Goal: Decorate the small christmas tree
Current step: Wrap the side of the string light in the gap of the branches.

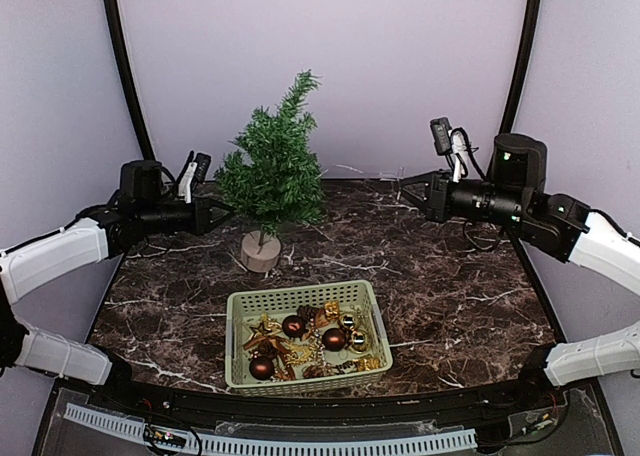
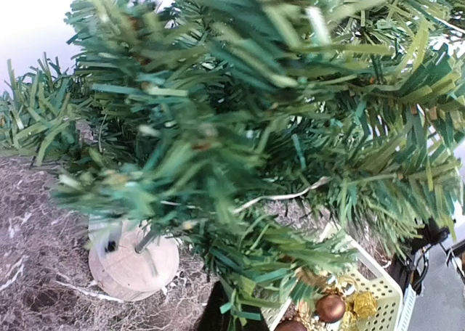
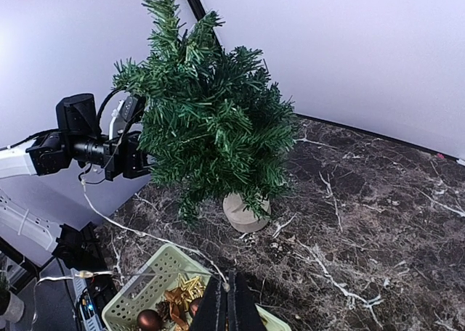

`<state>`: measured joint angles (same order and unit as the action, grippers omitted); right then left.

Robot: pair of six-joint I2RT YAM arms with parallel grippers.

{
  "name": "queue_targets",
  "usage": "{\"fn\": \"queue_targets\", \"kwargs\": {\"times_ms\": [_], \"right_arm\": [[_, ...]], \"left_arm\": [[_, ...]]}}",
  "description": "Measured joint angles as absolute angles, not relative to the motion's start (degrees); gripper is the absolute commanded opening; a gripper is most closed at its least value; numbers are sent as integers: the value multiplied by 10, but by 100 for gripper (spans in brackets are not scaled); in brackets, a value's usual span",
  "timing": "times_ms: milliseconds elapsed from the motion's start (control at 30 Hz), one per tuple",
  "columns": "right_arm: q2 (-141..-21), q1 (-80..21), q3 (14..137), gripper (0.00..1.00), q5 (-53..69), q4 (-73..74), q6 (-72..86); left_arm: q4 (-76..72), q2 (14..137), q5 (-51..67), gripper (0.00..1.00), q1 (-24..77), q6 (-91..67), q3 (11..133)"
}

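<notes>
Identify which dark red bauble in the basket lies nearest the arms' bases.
The near-left bauble, by the basket's front-left corner. The back bauble and the right bauble both lie farther back.

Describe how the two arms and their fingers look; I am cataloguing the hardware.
The left arm and right arm match: white rounded shells, then black wrist sections carrying looped black cables and a small camera on a white bracket. The fingers are slim and black. Tiny green lights glow on the right arm.

Overhead camera faces the tree [image 1: 272, 171]; left wrist views it close, right wrist from across.
</notes>
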<state>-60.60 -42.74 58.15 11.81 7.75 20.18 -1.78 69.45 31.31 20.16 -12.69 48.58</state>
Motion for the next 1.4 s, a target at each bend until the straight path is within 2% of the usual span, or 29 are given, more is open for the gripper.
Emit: {"fn": "queue_targets", "kwargs": {"times_ms": [333,1133,1167,1233,1400], "right_arm": [[-642,-427,566,0,117,47,208],[-881,-429,588,0,99,-13,265],[-886,-429,590,0,101,-13,267],[-895,-429,594,0,105,-16,271],[-932,-429,616,0,110,-35,282]], "left_arm": [[-37,693,252,0,164,-160,471],[-76,691,202,1,94,-174,412],[-79,696,200,2,92,-174,412],[-86,707,199,11,89,-173,413],[-91,732,194,49,85,-173,428]]}}
